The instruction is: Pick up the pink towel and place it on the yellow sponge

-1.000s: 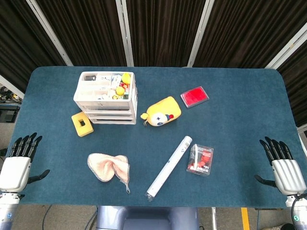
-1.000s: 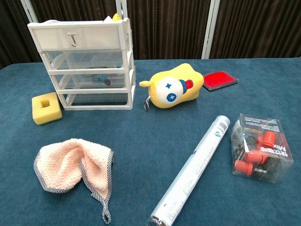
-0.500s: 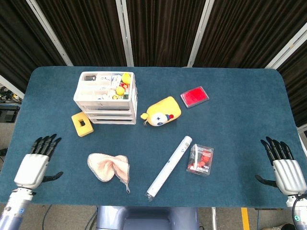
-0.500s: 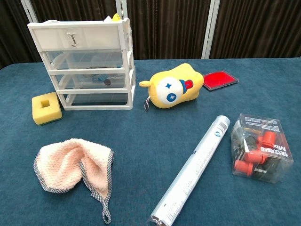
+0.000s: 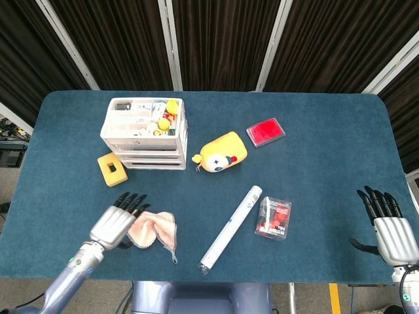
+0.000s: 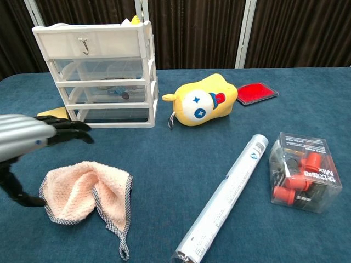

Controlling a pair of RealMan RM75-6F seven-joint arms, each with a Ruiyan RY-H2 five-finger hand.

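Hovering spread and empty over the pink towel point(image 6: 85, 189), the left hand point(image 5: 118, 222) should be lowered and closed on its bunched middle.

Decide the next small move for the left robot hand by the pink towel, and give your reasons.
Probably lower the left robot hand and close its fingers on the crumpled pink terry towel. The hand hovers open above the towel's left edge, holding nothing, and the square yellow sponge lies bare beside the white plastic drawer unit.
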